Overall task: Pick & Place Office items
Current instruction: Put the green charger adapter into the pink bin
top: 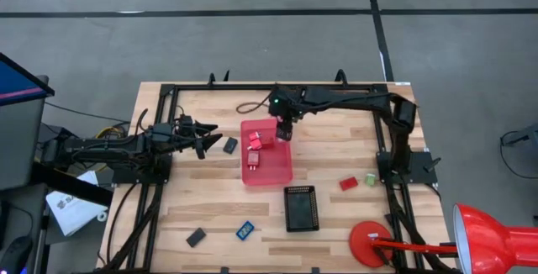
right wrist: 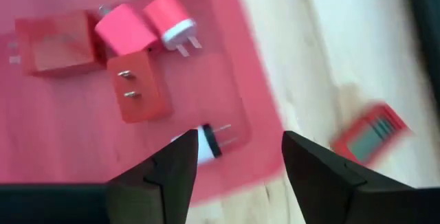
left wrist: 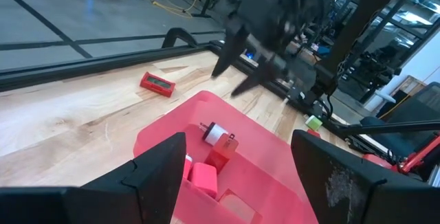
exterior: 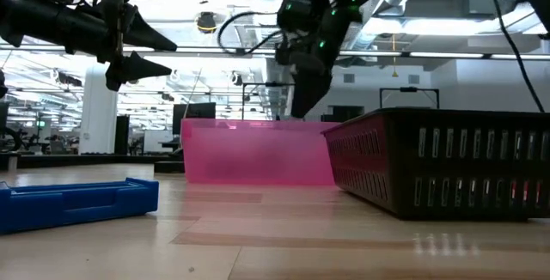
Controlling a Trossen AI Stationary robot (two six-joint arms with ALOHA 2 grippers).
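From my station: right gripper (top: 283,134) hovers over the pink tray's (top: 282,175) 1 o'clock corner, fingers apart, nothing between them. Four red plug adapters (right wrist: 127,28) cluster in the tray; a black-and-white plug (right wrist: 206,142) lies just beneath the fingers. Left gripper (top: 202,145) waits at the tray's 9 o'clock, fingers spread, empty. Red piece (top: 348,183) and green piece (top: 369,179) sit at the tray's 3 o'clock, well apart from it.
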